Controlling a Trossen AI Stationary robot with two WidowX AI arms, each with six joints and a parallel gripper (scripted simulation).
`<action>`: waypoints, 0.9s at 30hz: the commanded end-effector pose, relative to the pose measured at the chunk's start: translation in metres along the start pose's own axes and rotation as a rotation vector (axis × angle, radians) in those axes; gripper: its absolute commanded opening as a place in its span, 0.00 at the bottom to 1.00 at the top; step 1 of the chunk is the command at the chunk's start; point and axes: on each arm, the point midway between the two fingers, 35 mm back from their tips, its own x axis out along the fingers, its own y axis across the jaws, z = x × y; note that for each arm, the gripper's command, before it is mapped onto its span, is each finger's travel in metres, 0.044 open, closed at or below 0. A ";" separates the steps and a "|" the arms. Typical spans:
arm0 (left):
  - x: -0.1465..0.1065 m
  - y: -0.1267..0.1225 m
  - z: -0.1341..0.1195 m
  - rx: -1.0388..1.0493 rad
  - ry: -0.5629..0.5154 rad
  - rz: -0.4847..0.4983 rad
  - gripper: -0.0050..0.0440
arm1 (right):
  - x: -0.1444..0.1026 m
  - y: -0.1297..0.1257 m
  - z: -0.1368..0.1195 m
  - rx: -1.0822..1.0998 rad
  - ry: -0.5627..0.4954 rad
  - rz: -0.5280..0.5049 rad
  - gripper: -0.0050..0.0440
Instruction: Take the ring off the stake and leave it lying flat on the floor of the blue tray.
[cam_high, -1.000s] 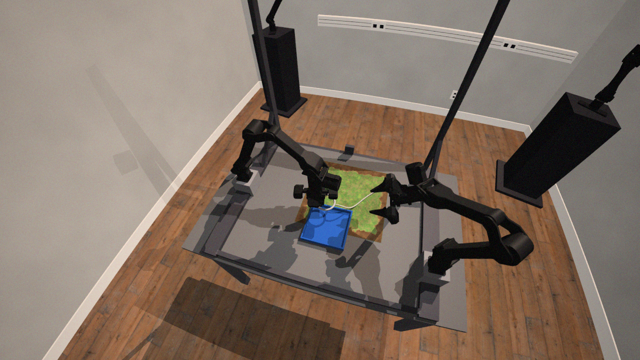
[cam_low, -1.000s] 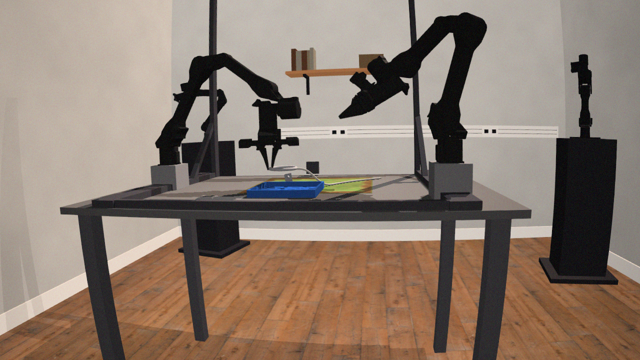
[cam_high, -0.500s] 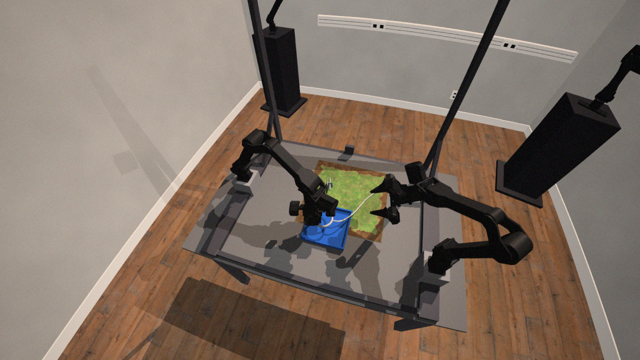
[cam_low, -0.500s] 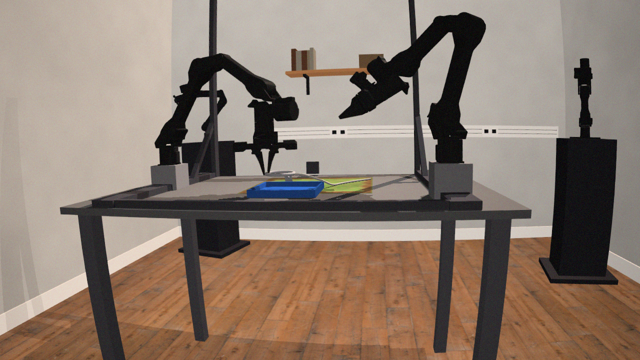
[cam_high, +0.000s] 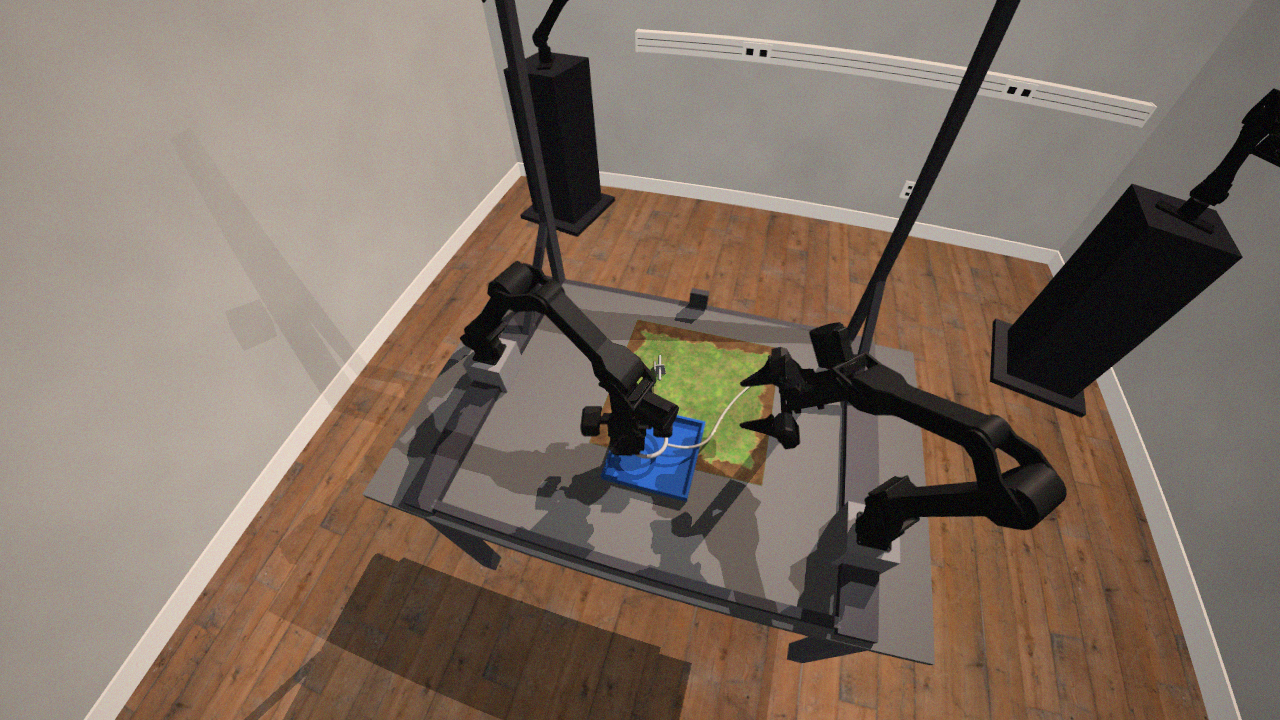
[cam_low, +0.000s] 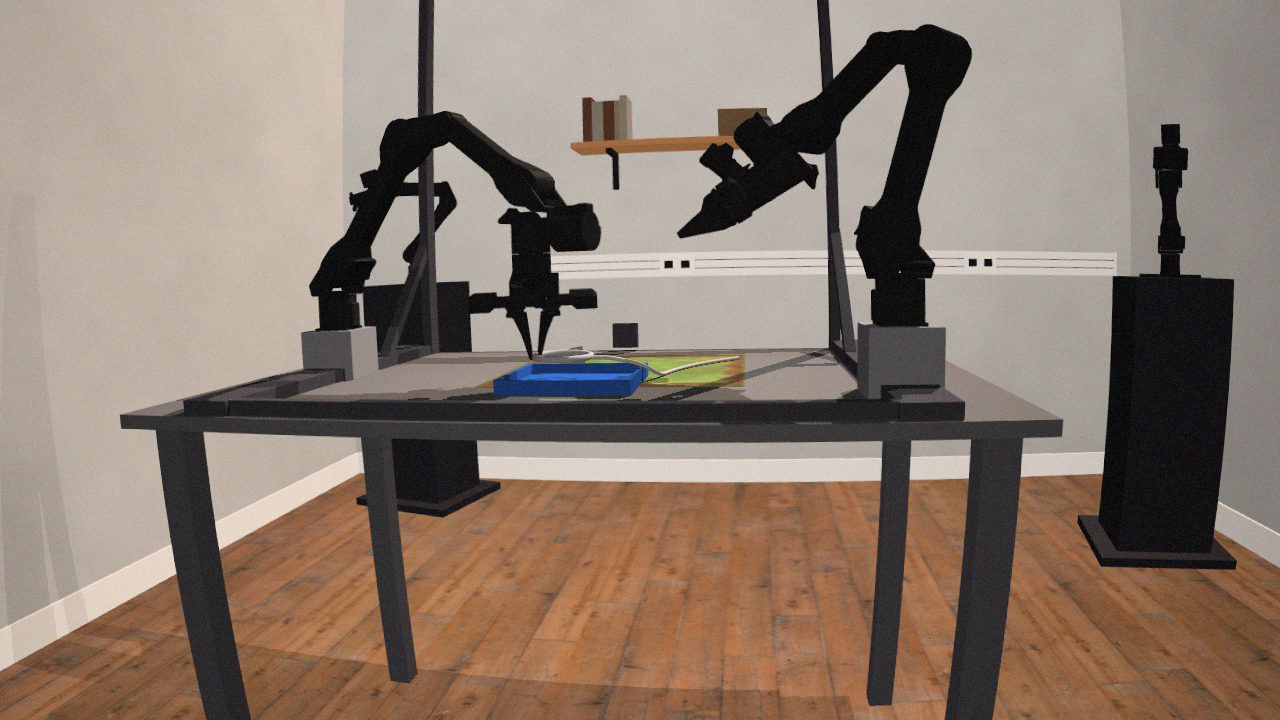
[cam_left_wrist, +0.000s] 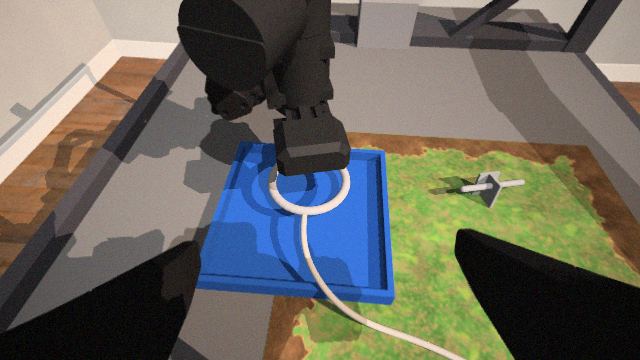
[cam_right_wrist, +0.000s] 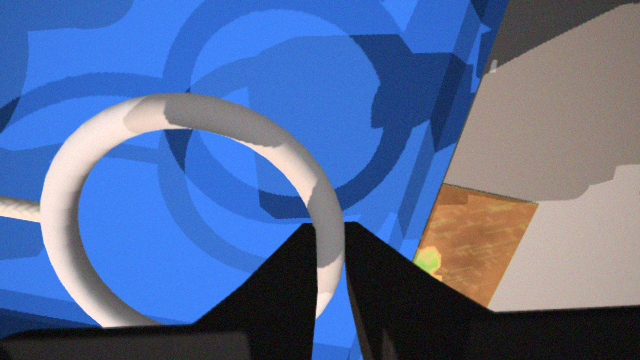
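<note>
The white ring, with a white rope (cam_left_wrist: 320, 280) tied to it, hangs roughly level a little above the blue tray (cam_left_wrist: 298, 225). My right gripper (cam_right_wrist: 329, 235) is shut on the ring's rim and points straight down over the tray (cam_high: 653, 461). It also shows in the left wrist view (cam_left_wrist: 310, 150) and in the exterior view (cam_low: 534, 349). The small grey stake (cam_left_wrist: 490, 187) lies bare on the green mat (cam_high: 707, 385). My left gripper (cam_high: 756, 400) is open and empty, high above the mat's near edge and away from the ring.
The rope runs from the ring over the tray's rim and across the mat (cam_high: 723, 409). The tray sits against the mat's edge on the grey table (cam_low: 581, 397). Two slanted black poles (cam_high: 930, 179) rise from the back of the table.
</note>
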 end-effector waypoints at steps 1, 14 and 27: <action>-0.003 -0.002 0.007 -0.015 -0.012 -0.008 1.00 | 0.000 0.001 0.001 -0.001 -0.005 0.015 0.11; -0.003 -0.002 0.007 -0.015 -0.012 -0.008 1.00 | 0.009 0.002 0.002 -0.001 -0.014 0.029 0.11; -0.003 -0.002 0.007 -0.015 -0.012 -0.008 1.00 | 0.020 0.000 0.001 -0.001 -0.008 0.019 0.11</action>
